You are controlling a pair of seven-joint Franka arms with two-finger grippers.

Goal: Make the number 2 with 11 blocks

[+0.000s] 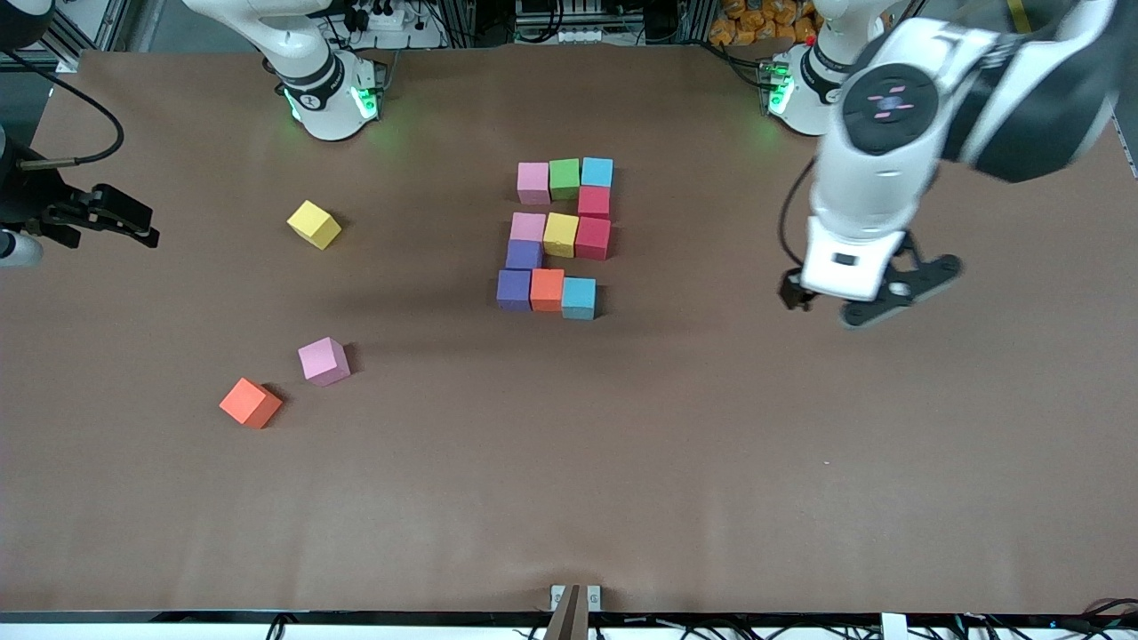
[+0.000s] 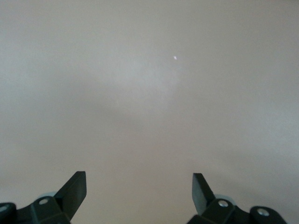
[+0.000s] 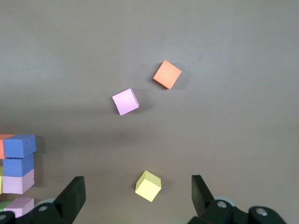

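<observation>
Looking across the brown paper-covered table [image 1: 622, 462], you see the number 2 [image 1: 558, 236] already laid out near the middle: eleven small matte foam cubes touching in a blocky digit, from a pink, green and light blue row nearest the arm bases down to a purple, orange and light blue row nearest the front camera. Three spare foam cubes lie well apart from it toward the right arm's end: a yellow cube [image 1: 314, 224], a pink cube [image 1: 324, 361] and an orange cube [image 1: 251, 403].

Your left gripper [image 1: 876, 298] hangs over bare table toward the left arm's end, jaws wide and holding nothing. Your right gripper [image 3: 138, 196] sits over its own end of the table near the yellow cube, also spread wide and empty.

The digit looks complete, so the main risk is disturbing it. If you sweep either arm low across the middle, a finger could nudge the light foam cubes and break the rows. Adding a spare cube would spoil the count.
</observation>
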